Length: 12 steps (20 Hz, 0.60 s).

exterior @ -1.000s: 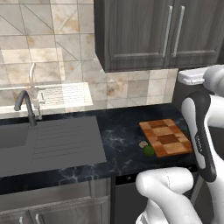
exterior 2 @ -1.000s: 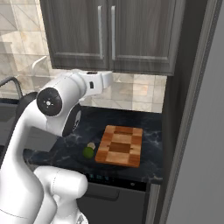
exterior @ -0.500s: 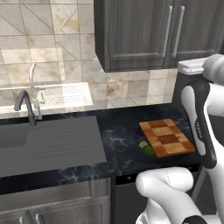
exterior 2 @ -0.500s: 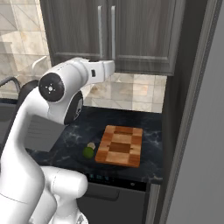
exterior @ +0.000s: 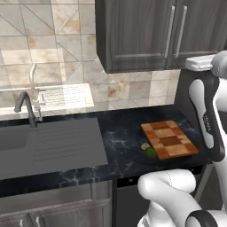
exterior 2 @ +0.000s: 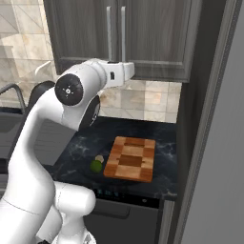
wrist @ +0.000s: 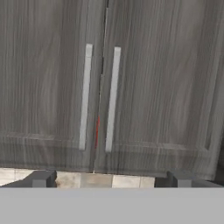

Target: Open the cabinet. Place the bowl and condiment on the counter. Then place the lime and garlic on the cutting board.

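Dark grey wood-grain cabinet dead ahead of my gripper, both doors shut. Fingers spread wide, nothing between them, not touching anything yet. Two silver bar handles sit just above and ahead of my fingertips: left handle, right handle, door seam between them. Thin red sliver shows through the seam, probably the bowl inside, can't confirm. Condiment presumably in there too, hidden.

Change over the last second: my hand has risen and moved forward a little, already near the cabinet's underside before, wrist now level and pointing at the doors. Base hasn't moved. Jaws stayed fully apart the whole time. Means I'm lined up for the handle approach, so step one (open cabinet) is in hand but not started.

Below and behind my gripper: black counter, with checkered cutting board on it, bare. Lime sits on the counter just off the board's left edge, garlic touching or just beside it on the far side. Both still need to go on the board.

Next, judged: move forward, centre one handle between the fingers, close, pull. Risk: catching both handles, they're close together.
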### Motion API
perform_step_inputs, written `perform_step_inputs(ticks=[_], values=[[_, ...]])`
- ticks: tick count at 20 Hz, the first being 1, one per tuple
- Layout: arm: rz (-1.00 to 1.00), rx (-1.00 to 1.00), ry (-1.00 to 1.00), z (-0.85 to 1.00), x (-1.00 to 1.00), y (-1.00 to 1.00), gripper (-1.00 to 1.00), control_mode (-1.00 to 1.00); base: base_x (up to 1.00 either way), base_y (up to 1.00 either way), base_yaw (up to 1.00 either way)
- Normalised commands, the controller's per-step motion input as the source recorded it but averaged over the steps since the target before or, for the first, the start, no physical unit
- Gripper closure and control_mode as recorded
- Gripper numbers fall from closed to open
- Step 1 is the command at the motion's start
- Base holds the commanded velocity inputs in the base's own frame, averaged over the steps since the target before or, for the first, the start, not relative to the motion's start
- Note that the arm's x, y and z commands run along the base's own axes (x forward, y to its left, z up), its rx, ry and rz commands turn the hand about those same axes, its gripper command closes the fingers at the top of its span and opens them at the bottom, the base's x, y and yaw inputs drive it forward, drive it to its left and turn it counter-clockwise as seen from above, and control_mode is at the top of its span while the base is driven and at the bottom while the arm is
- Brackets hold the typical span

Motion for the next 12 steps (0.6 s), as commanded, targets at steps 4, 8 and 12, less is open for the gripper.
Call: perform_step_inputs(ticks=[4,8,12], values=[[0.00,0.02,0.00,0.00,0.22,-0.23,-1.00,-1.00,0.00,0.00,0.00],[0.00,0.00,0.00,0.04,0.38,-0.08,-1.00,-1.00,0.00,0.00,0.00],[0.00,0.00,0.07,0.01,0.59,0.00,-1.00,-1.00,0.00,0.00,0.00]])
